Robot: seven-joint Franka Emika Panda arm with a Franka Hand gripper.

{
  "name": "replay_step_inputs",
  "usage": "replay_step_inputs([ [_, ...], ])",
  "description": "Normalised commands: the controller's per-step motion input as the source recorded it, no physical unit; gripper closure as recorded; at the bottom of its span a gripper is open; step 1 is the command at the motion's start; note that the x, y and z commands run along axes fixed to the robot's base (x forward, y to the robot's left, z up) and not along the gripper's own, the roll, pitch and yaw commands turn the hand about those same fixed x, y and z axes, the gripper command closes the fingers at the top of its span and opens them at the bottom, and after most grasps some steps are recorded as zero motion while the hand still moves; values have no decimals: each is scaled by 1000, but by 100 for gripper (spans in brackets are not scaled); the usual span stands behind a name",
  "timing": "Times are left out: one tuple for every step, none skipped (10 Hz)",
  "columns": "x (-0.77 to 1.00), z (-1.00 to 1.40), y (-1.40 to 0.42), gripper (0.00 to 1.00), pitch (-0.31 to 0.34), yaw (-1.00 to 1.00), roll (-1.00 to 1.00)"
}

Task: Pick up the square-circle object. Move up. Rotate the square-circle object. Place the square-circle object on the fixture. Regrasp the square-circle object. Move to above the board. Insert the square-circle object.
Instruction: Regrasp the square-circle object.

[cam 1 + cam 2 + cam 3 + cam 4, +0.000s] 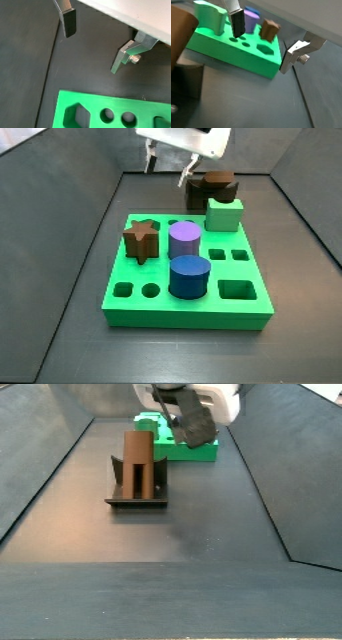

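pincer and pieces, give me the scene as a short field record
pincer: open, nothing between its fingers, raised near the far end of the board
square-circle object: upright on the fixture
fixture: on the floor, apart from the board
board: green slab
pegs on board: brown star peg, purple cylinder, blue cylinder

In a side view, the brown star-shaped peg (139, 238) stood upright with the purple cylinder (185, 236) just beside it. The dark blue cylinder (190, 278) stood nearer the camera, and the pale green notched block (223, 214) stood further back.
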Motion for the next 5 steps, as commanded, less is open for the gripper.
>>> replay_step_inputs([
  [-48, 9, -24, 0, -275, -1000, 732],
  [-57, 13, -20, 0, -309, -1000, 720],
  [-62, 9, -14, 0, -332, -1000, 711],
  [-56, 6, -16, 0, -355, -1000, 696],
  [-51, 7, -11, 0, -363, -1000, 689],
])
